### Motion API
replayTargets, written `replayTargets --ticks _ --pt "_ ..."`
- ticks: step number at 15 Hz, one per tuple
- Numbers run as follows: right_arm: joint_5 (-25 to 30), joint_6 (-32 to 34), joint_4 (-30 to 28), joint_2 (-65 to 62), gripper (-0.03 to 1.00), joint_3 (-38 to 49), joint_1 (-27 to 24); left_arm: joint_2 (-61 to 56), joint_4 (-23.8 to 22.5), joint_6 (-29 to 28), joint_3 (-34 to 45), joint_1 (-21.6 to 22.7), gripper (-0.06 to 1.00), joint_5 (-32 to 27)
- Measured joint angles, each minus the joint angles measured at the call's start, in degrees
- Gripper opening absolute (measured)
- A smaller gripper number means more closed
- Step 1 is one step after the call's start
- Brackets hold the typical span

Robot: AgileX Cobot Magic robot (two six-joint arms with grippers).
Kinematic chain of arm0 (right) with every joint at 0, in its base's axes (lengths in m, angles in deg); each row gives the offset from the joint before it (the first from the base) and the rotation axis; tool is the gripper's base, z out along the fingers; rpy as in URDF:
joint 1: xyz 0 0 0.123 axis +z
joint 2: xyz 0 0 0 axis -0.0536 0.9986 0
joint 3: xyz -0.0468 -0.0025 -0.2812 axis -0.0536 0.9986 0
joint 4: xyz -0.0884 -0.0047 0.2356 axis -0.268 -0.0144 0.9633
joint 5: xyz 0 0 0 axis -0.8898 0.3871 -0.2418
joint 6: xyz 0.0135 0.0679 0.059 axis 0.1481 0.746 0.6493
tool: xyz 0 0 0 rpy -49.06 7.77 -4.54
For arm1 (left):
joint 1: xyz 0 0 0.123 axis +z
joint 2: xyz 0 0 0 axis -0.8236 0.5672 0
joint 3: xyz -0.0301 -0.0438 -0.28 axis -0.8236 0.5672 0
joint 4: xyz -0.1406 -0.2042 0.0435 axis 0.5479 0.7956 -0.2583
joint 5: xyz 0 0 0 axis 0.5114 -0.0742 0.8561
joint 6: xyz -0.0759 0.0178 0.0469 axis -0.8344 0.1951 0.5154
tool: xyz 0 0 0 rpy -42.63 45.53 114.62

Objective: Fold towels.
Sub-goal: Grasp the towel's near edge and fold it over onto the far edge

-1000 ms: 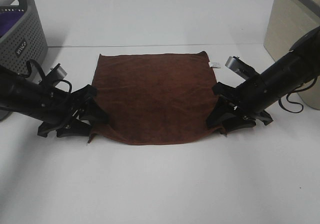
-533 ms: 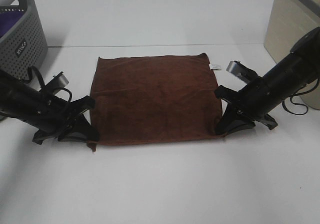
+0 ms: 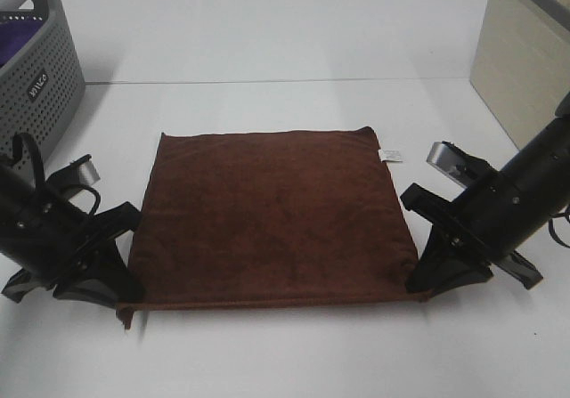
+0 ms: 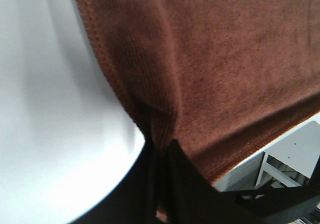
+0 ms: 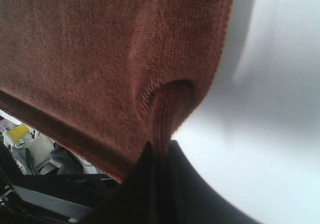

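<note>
Your left tool (image 3: pixel 123 298) is clamped on the near left corner of the towel (image 3: pixel 272 211), and your right tool (image 3: pixel 419 282) pinches the near right corner. You see the near edge pulled taut between them, while the far edge, with its white tag (image 3: pixel 389 156), lies on the table (image 3: pixel 285 51).

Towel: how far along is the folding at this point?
Done: both near corners are gripped. The left hand and right hand are each shut on one, and the wrist views show cloth pinched. In hand: the towel lies spread flat, its near edge taut between them. Left: every fold. None shows yet, and the tag sits at the far right corner.
</note>
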State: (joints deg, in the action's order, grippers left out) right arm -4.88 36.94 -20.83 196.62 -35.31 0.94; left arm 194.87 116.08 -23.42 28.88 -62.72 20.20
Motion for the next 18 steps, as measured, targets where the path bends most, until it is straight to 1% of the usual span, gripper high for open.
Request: replayTargets --ticks 2,3,5,7,8,11,13,15,16,18 --pt "-0.17 1.60 -0.74 -2.12 0.02 3.32 0.11 -0.86 0.11 -0.40 1.95 0.00 0.01 -1.26" --pt "-0.29 1.78 -0.97 -2.46 0.02 3.50 0.23 -1.38 0.23 -0.40 2.12 0.00 0.01 -1.26" --pt "-0.52 1.95 -1.03 -2.46 0.02 3.04 0.23 -2.06 0.40 -0.40 1.89 0.00 0.01 -0.97" --pt "-0.46 2.01 -1.78 -2.46 0.02 -0.17 0.23 -2.92 0.11 -1.43 -0.74 0.00 0.01 -0.57" --pt "-0.06 2.01 -2.81 -2.46 0.02 -4.35 0.23 -2.98 -0.23 -3.38 -3.84 0.00 0.01 0.23" --pt "0.11 2.69 -4.35 -2.01 0.02 -15.41 0.23 -2.98 -0.52 -5.04 -10.08 -0.06 0.01 3.95" --pt "1.60 3.15 -4.93 0.92 0.02 -23.38 0.34 -2.98 -1.32 -6.07 -12.83 -0.17 0.01 6.07" --pt "4.07 3.21 -4.93 5.27 0.02 -31.00 0.57 -2.98 -4.47 -6.25 -16.73 -0.40 0.01 10.31" --pt "4.35 3.21 -4.87 7.22 0.02 -33.46 0.57 -2.98 -5.33 -6.13 -17.82 -0.52 0.01 12.20" --pt "3.67 3.27 -4.24 10.26 0.02 -37.30 0.69 -2.23 -5.61 -6.07 -19.82 -0.63 0.01 15.30"
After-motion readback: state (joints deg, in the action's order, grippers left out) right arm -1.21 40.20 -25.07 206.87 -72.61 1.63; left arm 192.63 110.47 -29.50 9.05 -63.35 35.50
